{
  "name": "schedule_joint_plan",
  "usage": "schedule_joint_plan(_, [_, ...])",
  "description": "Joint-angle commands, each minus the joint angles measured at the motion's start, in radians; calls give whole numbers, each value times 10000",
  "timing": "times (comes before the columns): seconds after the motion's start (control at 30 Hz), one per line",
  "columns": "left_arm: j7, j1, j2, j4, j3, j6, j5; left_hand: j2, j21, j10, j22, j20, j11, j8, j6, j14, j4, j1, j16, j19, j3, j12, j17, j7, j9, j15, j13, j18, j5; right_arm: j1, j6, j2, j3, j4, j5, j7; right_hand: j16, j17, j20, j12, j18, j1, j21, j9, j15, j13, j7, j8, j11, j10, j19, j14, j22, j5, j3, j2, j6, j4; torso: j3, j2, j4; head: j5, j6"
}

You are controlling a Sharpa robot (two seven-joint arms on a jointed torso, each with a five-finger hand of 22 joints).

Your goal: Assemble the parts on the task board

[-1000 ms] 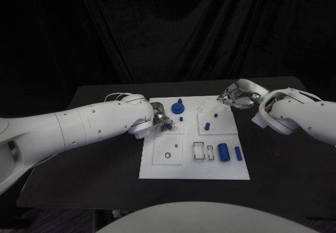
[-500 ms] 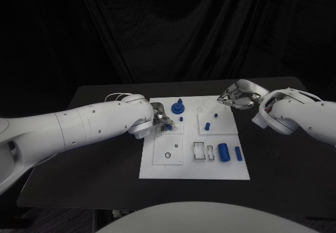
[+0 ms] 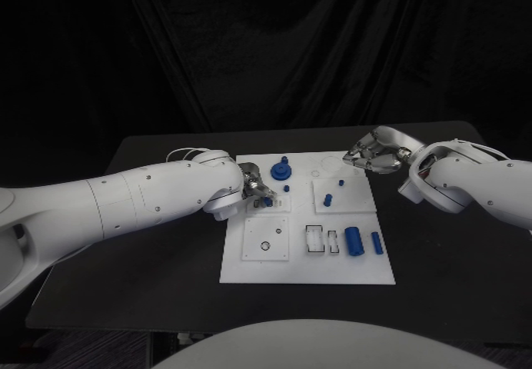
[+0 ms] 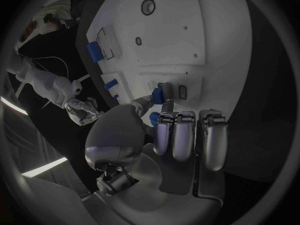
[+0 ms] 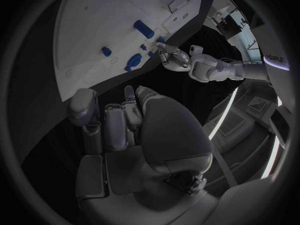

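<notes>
The white task board (image 3: 253, 265) lies in the middle of the black table. My left hand (image 3: 255, 189) is over the board's far left part and pinches a small blue piece (image 3: 266, 201) against the board. In the left wrist view that blue piece (image 4: 164, 91) stands between the thumb and a fingertip, beside a small slot. My right hand (image 3: 377, 150) hovers past the board's far right corner with its fingers curled in on nothing. A round blue knob (image 3: 283, 170), blue pegs (image 3: 328, 200) and a thick blue cylinder (image 3: 354, 241) are on the board.
A thin blue cylinder (image 3: 377, 243) lies by the board's right edge, next to two rectangular slots (image 3: 316, 238). A round hole (image 3: 266, 246) sits in the near left panel. Bare black table (image 3: 166, 284) surrounds the board.
</notes>
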Motion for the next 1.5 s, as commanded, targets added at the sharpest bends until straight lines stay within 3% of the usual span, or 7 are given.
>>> schedule_joint_plan(0.03, [69,-109,29,-8,-46,234,-15,39,-34,1038,2634,-23,-6,-56,-43,820,3,-79,-75,1071,-65,27,1728,14,-18,-3,2634,-139,-36,-21,125,-4,9,-5,1,-258,-37,158,-4,-48,135,115,-30,12,-52,-9,30,-50,2,-45,-39,230,959,52,83,22,27,0,1,4,-2,5,1])
schedule_joint_plan(0.63, [29,-127,4,3,-46,283,-15,33,-34,1038,2634,-18,-9,-84,-67,813,-48,2,-85,1071,-75,27,1710,7,-4,-1,2634,-139,-22,-21,321,11,9,-19,1,-404,-166,32,6,-195,164,258,-244,26,-39,-178,44,-64,14,-165,-110,167,910,249,185,5,14,-30,0,2,4,11,1])
schedule_joint_plan(0.73, [4,-129,-1,2,-46,297,-15,-8,-34,1038,2634,-10,6,-115,-74,811,3,-40,-89,1071,-183,27,1706,30,10,7,2634,-139,-152,-21,347,12,9,-22,1,-423,-196,1,7,-219,174,262,-296,27,-38,-204,46,-66,16,-186,-128,155,895,265,190,4,13,-28,0,2,2,25,1])
schedule_joint_plan(0.9, [-40,-131,-8,-9,-46,378,-15,-109,-34,1038,2634,28,55,-255,-99,803,416,-382,-107,1071,-709,27,1675,86,18,49,2634,-139,-715,-22,385,9,9,-22,1,-448,-244,-46,9,-253,182,270,-353,29,-35,-243,48,-67,18,-216,-147,134,880,297,200,-1,12,-24,1,2,3,15,1])
schedule_joint_plan(1.2, [-108,-134,-17,-87,-46,624,-15,-179,-34,1038,2634,126,168,-550,-401,773,1040,-771,-147,1071,-1545,27,1594,205,40,143,2634,-139,-1056,-22,481,31,9,-38,1,-498,-290,-88,13,-304,192,365,-440,44,-34,-302,49,-65,20,-244,-170,112,861,497,261,-41,18,-62,2,1,2,27,1])
schedule_joint_plan(1.43, [-141,-135,-27,-138,-46,715,-15,32,-34,1038,2634,167,137,10,-498,776,1387,-658,-137,1071,-2185,27,1628,143,814,136,2634,-139,-1152,-22,545,51,9,-53,1,-527,-308,-108,15,-323,195,407,-476,54,-32,-329,52,-65,19,-251,-173,106,856,619,298,-57,19,-72,0,4,3,54,1])
schedule_joint_plan(1.5, [-150,-135,-35,-148,-46,725,-15,127,-34,1038,2634,133,87,369,-568,787,1452,-534,-125,1071,-2384,27,1663,78,1293,92,2634,-139,-1122,-22,563,52,9,-55,1,-535,-318,-118,15,-335,197,418,-492,56,-31,-345,53,-66,20,-260,-175,102,853,658,310,-62,18,-73,0,3,6,50,1])
